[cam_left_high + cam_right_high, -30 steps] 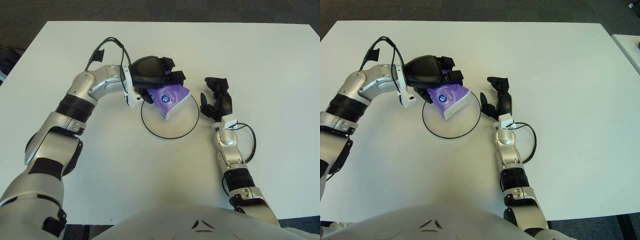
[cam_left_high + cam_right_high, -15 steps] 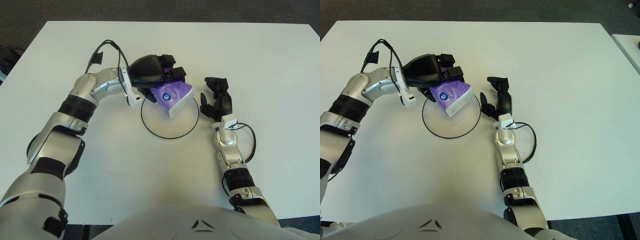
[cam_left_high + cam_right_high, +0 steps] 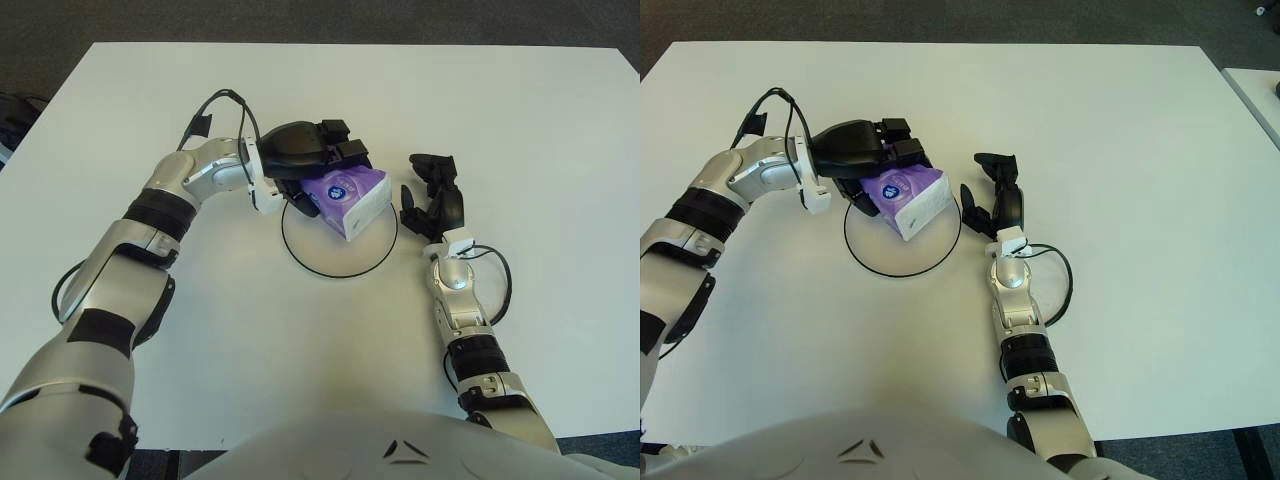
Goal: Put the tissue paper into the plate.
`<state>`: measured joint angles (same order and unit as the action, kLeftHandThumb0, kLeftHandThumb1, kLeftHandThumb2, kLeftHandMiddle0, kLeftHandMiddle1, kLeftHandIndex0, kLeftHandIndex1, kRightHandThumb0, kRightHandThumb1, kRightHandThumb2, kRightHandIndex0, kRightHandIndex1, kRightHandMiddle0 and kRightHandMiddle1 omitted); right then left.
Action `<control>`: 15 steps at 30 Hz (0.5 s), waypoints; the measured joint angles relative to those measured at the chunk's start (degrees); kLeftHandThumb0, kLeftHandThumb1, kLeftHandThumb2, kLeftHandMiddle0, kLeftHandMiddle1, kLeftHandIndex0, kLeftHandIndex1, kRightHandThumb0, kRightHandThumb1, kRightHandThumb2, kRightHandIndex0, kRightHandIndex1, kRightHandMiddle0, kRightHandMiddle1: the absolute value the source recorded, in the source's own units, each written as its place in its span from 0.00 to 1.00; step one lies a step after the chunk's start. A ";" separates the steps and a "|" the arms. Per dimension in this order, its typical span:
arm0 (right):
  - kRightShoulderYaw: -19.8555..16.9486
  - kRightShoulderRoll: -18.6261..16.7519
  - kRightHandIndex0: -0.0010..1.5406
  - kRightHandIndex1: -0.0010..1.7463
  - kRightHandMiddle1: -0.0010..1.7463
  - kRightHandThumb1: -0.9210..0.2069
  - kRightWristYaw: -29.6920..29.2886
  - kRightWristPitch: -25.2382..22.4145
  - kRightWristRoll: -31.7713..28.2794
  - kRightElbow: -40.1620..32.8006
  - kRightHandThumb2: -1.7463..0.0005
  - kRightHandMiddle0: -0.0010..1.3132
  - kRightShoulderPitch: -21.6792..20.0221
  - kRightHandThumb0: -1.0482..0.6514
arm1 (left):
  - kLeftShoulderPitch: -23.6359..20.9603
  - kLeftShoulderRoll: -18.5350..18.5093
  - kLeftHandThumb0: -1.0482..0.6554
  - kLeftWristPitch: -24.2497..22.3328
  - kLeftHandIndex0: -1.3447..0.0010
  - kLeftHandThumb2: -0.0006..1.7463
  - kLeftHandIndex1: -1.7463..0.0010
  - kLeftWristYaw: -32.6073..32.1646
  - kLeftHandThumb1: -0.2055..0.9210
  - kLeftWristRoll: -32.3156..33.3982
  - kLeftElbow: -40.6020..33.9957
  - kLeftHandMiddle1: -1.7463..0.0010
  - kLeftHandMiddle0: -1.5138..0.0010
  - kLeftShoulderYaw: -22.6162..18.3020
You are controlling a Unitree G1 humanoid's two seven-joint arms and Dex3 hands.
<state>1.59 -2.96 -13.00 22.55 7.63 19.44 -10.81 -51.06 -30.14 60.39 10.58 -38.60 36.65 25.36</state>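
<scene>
Over the plate [image 3: 340, 266], the left hand [image 3: 305, 160] grips the tissue paper [image 3: 350, 195].

I see my left hand [image 3: 318, 160] has swung lower and flatter over the plate [image 3: 340, 270], and the tissue pack [image 3: 350, 195] under its fingers now lies less level, tilted more
</scene>
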 measured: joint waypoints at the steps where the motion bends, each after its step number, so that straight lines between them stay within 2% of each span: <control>1: 0.00 0.03 0.22 0.45 0.74 0.15 -0.15 0.00 0.03 0.03 0.57 0.06 -0.02 0.27 | 0.00 0.00 0.00 -0.03 1.00 0.55 0.61 0.66 1.00 0.56 0.03 0.80 0.99 0.00; 10: 0.05 0.26 0.21 0.45 0.73 0.14 -0.89 -0.03 0.23 0.19 0.58 0.05 -0.13 0.27 | 0.01 0.04 0.00 -1.13 1.00 0.55 0.73 6.57 1.00 5.90 0.05 0.96 1.00 -0.04; 15: 0.08 0.28 0.21 0.44 0.73 0.14 -0.97 -0.06 0.25 0.22 0.58 0.04 -0.17 0.27 | 0.03 0.14 0.00 -2.59 1.00 0.55 0.76 9.33 1.00 8.70 0.04 0.99 1.00 -0.11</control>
<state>1.67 -2.68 -13.97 22.50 7.88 19.67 -10.98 -51.03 -29.99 57.80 19.92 -29.90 36.69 25.25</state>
